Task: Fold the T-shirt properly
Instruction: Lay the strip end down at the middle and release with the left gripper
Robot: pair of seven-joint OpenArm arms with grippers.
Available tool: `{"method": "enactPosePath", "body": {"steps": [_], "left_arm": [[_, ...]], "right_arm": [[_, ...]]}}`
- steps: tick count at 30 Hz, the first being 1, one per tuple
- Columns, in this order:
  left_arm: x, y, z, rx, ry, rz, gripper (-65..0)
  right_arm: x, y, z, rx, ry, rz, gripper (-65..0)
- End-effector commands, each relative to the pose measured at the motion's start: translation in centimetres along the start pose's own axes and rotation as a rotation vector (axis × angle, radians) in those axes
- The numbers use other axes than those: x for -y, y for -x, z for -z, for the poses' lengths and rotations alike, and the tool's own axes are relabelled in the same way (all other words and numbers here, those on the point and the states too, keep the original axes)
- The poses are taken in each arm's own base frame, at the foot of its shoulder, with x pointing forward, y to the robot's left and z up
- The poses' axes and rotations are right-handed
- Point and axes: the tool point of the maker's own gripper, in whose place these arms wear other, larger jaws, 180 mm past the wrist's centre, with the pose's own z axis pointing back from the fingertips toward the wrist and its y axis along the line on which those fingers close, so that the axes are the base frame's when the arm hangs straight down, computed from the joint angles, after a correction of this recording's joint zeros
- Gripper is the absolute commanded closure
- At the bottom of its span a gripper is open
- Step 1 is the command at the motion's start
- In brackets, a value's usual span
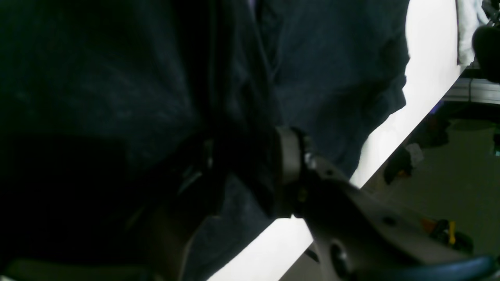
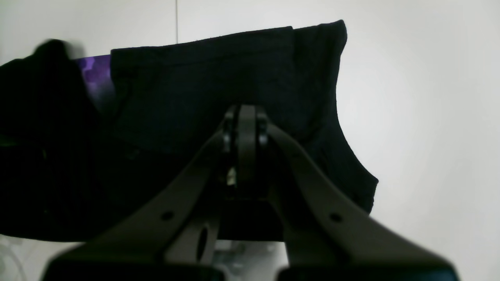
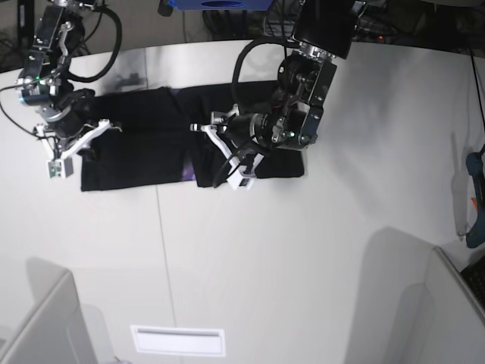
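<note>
The black T-shirt (image 3: 151,140) lies flat as a long band across the far side of the white table (image 3: 303,250). A strip of its purple print (image 2: 95,76) shows at a fold. My left gripper (image 3: 229,163) is low over the shirt's middle about midway between its front and far edges. In the left wrist view its fingers (image 1: 290,156) stand apart, with a ridge of the T-shirt (image 1: 332,58) between them, and the left gripper (image 1: 250,154) is open. My right gripper (image 3: 64,152) hovers at the shirt's left end. There the right gripper (image 2: 245,117) is shut, with nothing between its pads, over the T-shirt (image 2: 195,86).
A pale grey cloth (image 1: 466,31) lies at the table's far corner in the left wrist view. A blue tool (image 3: 476,216) sits at the right table edge. Grey partitions (image 3: 45,326) stand at both front corners. The table edge (image 1: 394,156) runs close to the left gripper.
</note>
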Motion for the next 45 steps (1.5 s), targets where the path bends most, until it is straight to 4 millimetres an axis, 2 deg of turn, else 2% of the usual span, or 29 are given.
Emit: {"method": "enactPosePath", "body": {"steps": [1, 5, 9, 12, 15, 16, 17, 19, 20, 21, 24, 25, 28, 29, 30, 33, 34, 35, 38, 45], "left_arm": [[1.3, -1.1, -0.2, 0.03, 0.031, 0.024, -15.5], [1.7, -0.8, 0.0, 0.019, 0.036, 0.038, -6.1], [2.3, -1.1, -0.7, 0.045, 0.054, 0.042, -3.5], [5.2, -2.5, -3.2, 0.126, 0.153, 0.068, -3.6], [6.1, -5.0, -8.1, 0.254, 0.225, 0.099, -3.6], [5.3, -5.4, -9.6, 0.287, 0.227, 0.082, -3.5], [3.5, -5.7, -11.2, 0.322, 0.215, 0.04, -2.6], [-1.4, -5.6, -13.9, 0.381, 0.162, -0.086, -1.3], [-5.0, -5.1, -15.6, 0.414, 0.097, -0.161, 0.0], [-8.5, -4.1, -17.4, 0.444, 0.019, -0.226, 0.0], [-16.1, -1.4, -23.5, 0.528, -0.199, -0.346, 0.0], [-18.1, -0.4, -25.8, 0.556, -0.269, -0.375, 0.0], [-22.0, 2.6, -31.3, 0.6, -0.435, -0.43, 0.0], [-22.8, 3.5, -32.8, 0.607, -0.479, -0.446, 0.0], [-23.3, 4.2, -33.9, 0.615, -0.512, -0.458, 0.0], [-24.5, 6.3, -36.7, 0.636, -0.591, -0.5, 0.0], [-24.8, 6.7, -37.2, 0.64, -0.607, -0.509, 0.0], [-24.9, 7.1, -37.7, 0.64, -0.622, -0.515, 0.0], [-25.6, 8.0, -38.2, 0.619, -0.686, -0.513, 0.0], [-26.5, 8.9, -38.7, 0.584, -0.772, -0.495, 0.0]], "right_arm": [[0.2, -1.3, -0.4, 0.047, 0.004, -0.01, 0.0], [0.2, -1.4, -0.4, 0.048, 0.004, -0.01, 0.0], [0.2, -1.4, -0.4, 0.048, 0.004, -0.01, 0.0], [0.2, -1.3, -0.4, 0.046, 0.001, -0.012, 0.0], [-0.3, -1.7, -0.7, 0.059, -0.006, -0.027, 0.0], [-0.6, -1.7, -0.9, 0.059, -0.012, -0.033, 0.0], [-1.2, -1.3, -1.1, 0.048, -0.04, -0.036, 0.0], [-3.8, -0.8, -1.1, 0.025, -0.156, -0.069, 0.0], [-4.9, -0.5, -1.2, 0.008, -0.216, -0.094, 0.0], [-6.0, 0.1, -1.3, -0.018, -0.269, -0.117, 0.0], [-9.0, 1.4, -1.2, -0.093, -0.365, -0.16, 0.0], [-10.1, 2.0, -1.2, -0.119, -0.394, -0.179, 0.0], [-13.4, 3.3, -1.3, -0.164, -0.479, -0.216, 0.0], [-14.3, 3.7, -1.3, -0.178, -0.494, -0.205, 0.0], [-15.0, 4.0, -1.3, -0.192, -0.504, -0.194, -5.6], [-17.2, 3.9, -1.3, -0.212, -0.533, -0.173, -31.8], [-17.6, 4.0, -1.2, -0.221, -0.537, -0.165, -36.3], [-18.0, 3.9, -1.0, -0.226, -0.541, -0.161, -37.8], [-18.6, 3.8, 0.0, -0.251, -0.536, -0.136, -35.0], [-17.7, 3.8, 1.6, -0.289, -0.481, -0.069, -34.2]]}}
